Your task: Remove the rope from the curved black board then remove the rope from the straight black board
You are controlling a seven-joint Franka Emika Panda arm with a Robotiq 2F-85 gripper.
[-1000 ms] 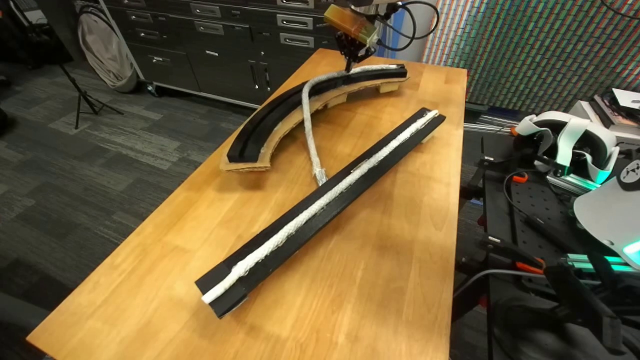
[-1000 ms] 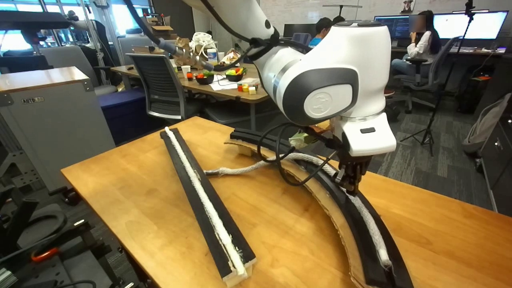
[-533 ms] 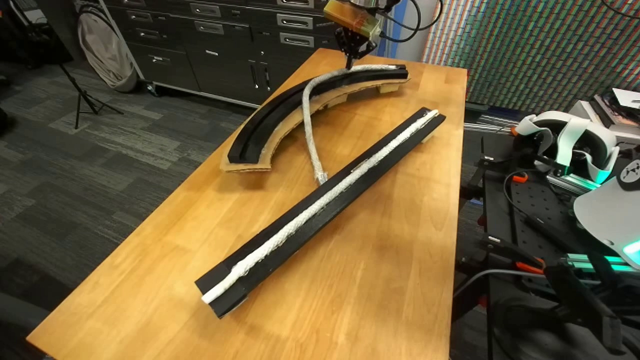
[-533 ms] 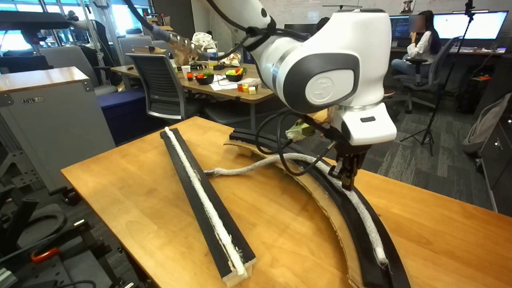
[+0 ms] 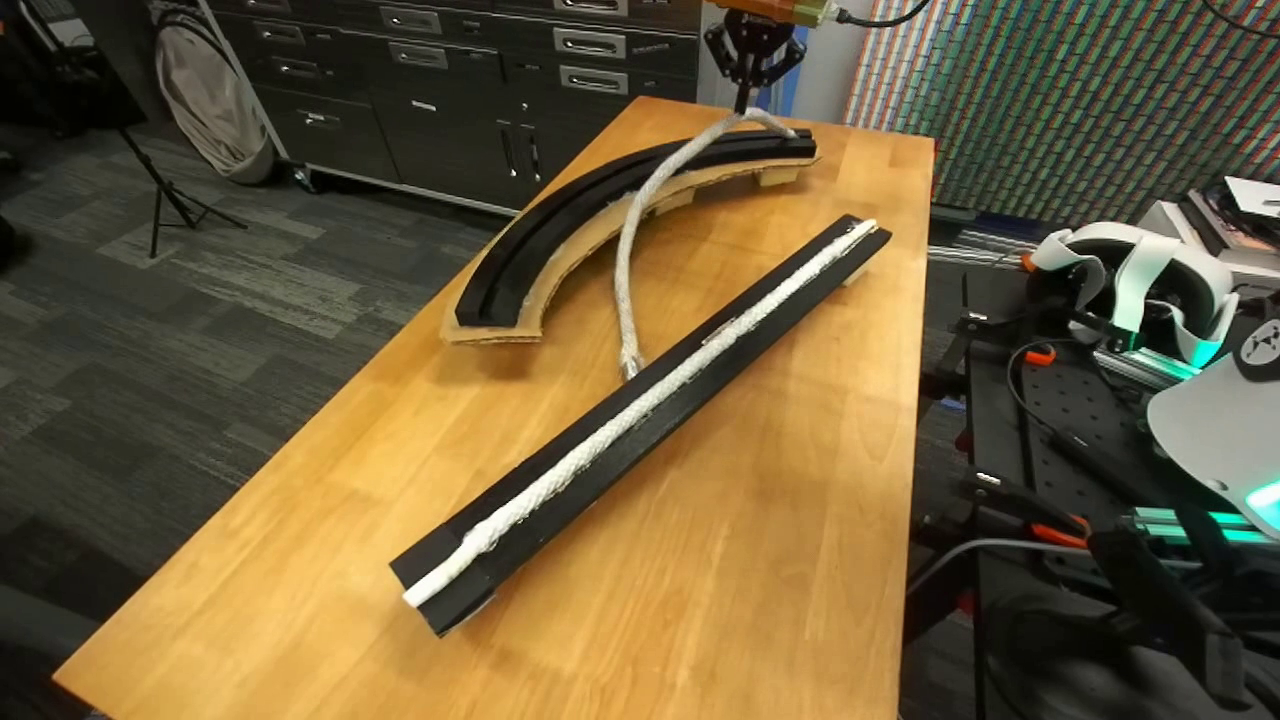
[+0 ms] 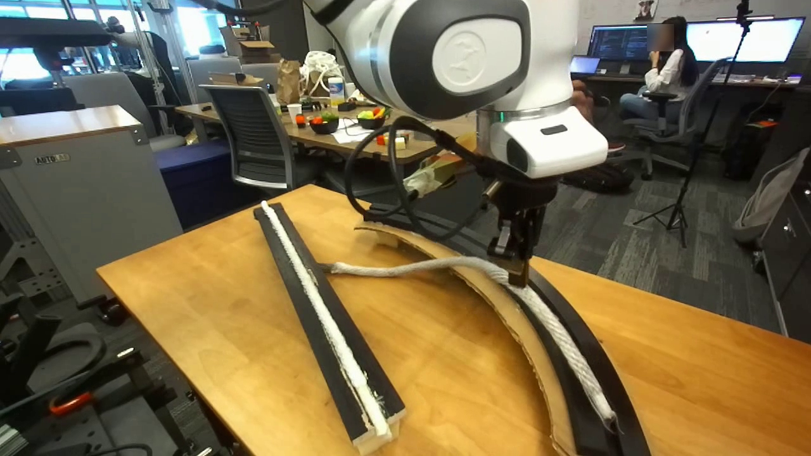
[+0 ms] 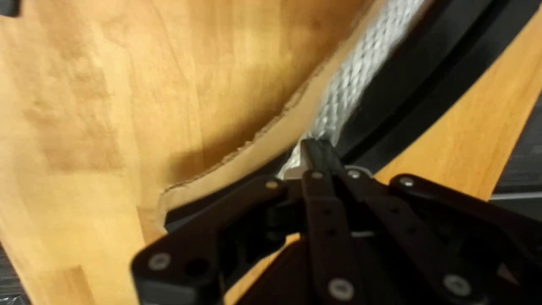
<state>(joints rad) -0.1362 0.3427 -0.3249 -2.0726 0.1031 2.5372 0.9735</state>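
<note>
Holding grey rope pinched in fully closed gripper over curved black board, with one end resting there – could slip if gripped too shallowly, or nudge straight black board if dragged low

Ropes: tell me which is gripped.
The greyish rope, pinched by the fingers over the curved black board; the white rope lies untouched along the straight black board.

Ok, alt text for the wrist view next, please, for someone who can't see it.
Black jaws at the bottom are shut on a pale braided rope. From their tips it runs to the upper right over the edge of the curved black board, beside the bare groove, with a wooden table beneath.
</note>
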